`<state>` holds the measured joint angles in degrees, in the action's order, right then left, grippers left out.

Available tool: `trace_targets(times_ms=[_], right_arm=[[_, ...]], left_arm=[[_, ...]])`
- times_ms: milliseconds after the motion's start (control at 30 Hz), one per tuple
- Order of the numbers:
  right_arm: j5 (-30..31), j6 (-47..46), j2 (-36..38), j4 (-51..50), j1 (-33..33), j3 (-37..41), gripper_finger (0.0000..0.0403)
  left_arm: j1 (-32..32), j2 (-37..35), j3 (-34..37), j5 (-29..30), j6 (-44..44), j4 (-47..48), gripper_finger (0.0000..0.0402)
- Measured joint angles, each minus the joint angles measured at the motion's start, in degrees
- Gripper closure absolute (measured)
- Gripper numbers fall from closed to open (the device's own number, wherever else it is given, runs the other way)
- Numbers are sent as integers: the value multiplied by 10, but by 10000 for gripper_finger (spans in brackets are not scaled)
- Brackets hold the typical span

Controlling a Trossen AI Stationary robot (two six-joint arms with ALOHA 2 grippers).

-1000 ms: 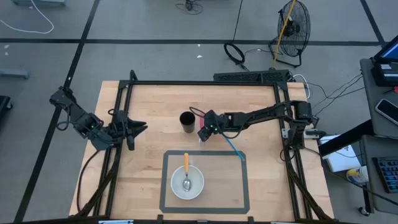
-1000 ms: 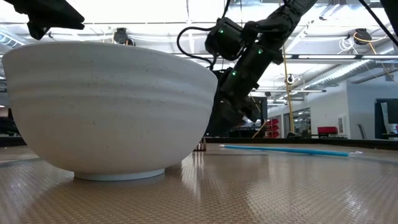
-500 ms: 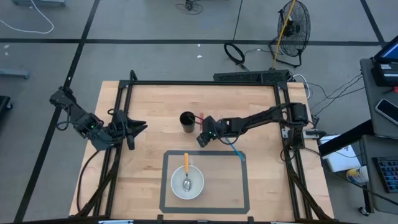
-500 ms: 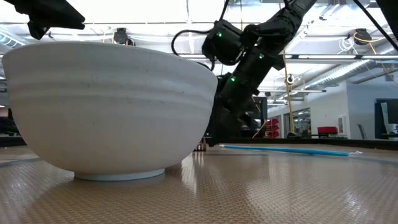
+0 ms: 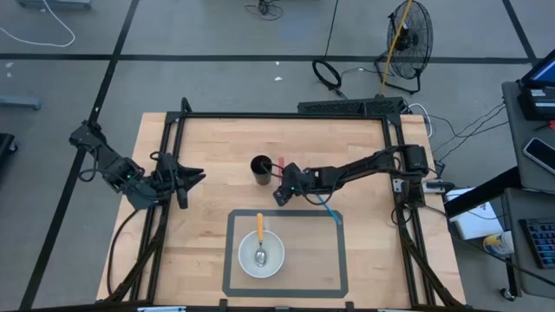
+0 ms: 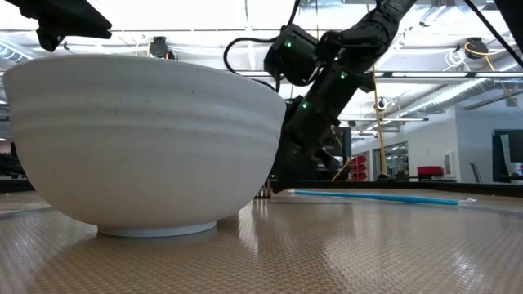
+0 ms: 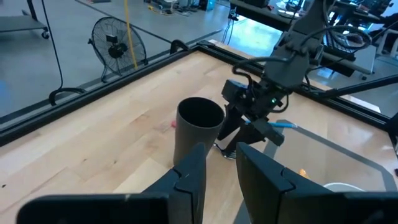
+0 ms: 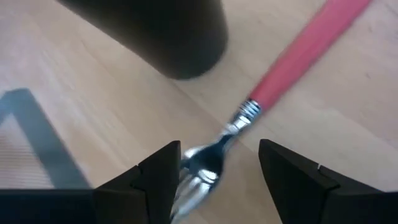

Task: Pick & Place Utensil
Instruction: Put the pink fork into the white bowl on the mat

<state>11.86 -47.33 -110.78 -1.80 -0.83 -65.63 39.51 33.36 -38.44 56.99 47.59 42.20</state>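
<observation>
Right gripper (image 5: 283,192) has dropped and slid toward the front edge over the last second; it's now low over the fork (image 8: 261,99), near the middle of the tabletop. My fingers (image 8: 158,180) stand apart, one either side of the fork's metal head, red handle running away past the cup (image 5: 261,170). Not clenched on anything yet, nothing lifted. My read: approach is done and the next thing is to close on the neck of the fork, then carry it to the bowl.

Task things:
- Fork lies flat on the wood, just beside the cup's base, on the side facing the right edge.
- Bowl (image 5: 261,254) sits inside the taped rectangle (image 5: 340,251) near the front edge, already with an orange-handled spoon (image 5: 259,234) in it.

In the way / nearby:
- The cup is close to my fingers; a sideways nudge on closing could tip it.
- A blue straw (image 5: 325,205) lies just behind my wrist, crossing the tape's far right corner. Could get dragged on the way out.
- Spoon handle sticks out over the bowl's rim on the far side, so drop room there is tight.

Left gripper (image 5: 186,176) is parked at the left edge, fingers (image 7: 189,177) partly apart, holding nothing.
</observation>
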Motion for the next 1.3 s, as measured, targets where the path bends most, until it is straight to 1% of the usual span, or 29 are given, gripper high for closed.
trace_targets(times_ms=[467, 700, 833, 967, 1033, 1300], right_arm=[[4, 0, -7, -43, 19, -1, 192], [-13, 0, -2, -71, 20, -2, 212], [-21, 1, 12, -106, 21, -1, 224], [-22, 20, 24, -99, 21, 1, 231], [-21, 29, 32, -80, 21, 2, 231], [3, 59, 43, -38, 15, 1, 232]], left_arm=[[0, 0, 0, -4, 6, 0, 311], [0, 0, 0, -5, 5, 0, 311], [0, 0, 0, -5, 4, 0, 311], [0, 0, 0, -5, 0, 0, 311], [0, 0, 0, -4, 0, 2, 311], [0, 0, 0, -1, -1, 2, 311]])
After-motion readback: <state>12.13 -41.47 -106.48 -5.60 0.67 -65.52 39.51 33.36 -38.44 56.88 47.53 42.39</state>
